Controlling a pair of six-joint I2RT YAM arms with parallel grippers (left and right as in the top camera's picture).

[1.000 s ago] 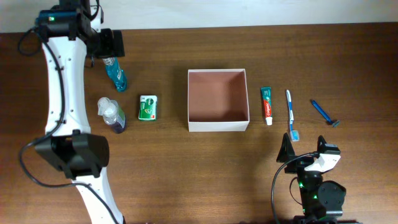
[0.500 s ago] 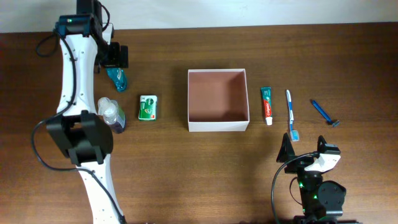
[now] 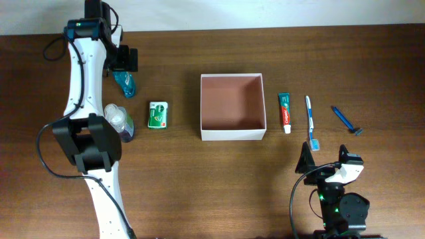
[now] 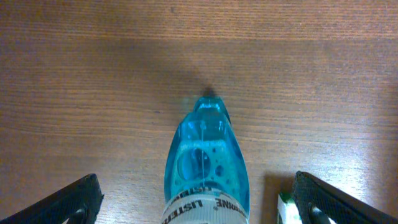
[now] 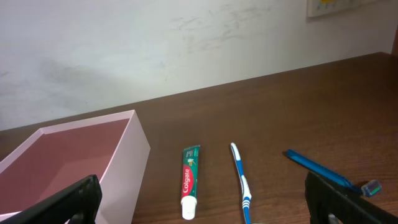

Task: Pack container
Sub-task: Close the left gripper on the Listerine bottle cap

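From overhead, the container [image 3: 232, 135] sat at mid-table, its reddish-brown inside bare. Well to the left of the container, the left gripper [image 3: 124, 64] hung over the cap end of a blue bottle [image 3: 125, 84] lying on the table [image 3: 199, 192]. A green pack [image 3: 157, 114] lay nearer the container's left wall, with a clear bottle [image 3: 120, 123] beyond it. Just right of the container lay a toothpaste tube [image 3: 285, 111], then a toothbrush [image 3: 311, 122] and a razor [image 3: 346, 120] further right. The right gripper [image 3: 325, 163] sat to the container's lower right, below the toothbrush.

In the left wrist view, the container was out of frame. The blue bottle lay between the two fingers [image 4: 71, 202], which were spread wide and clear of it on both sides, gripping nothing. A sliver of the green pack showed beside the right finger.

In the right wrist view, the right arm's fingers [image 5: 65, 202] were likewise spread, nothing between them. The container stood ahead on the left, with the toothpaste tube, toothbrush and razor in a row to its right.
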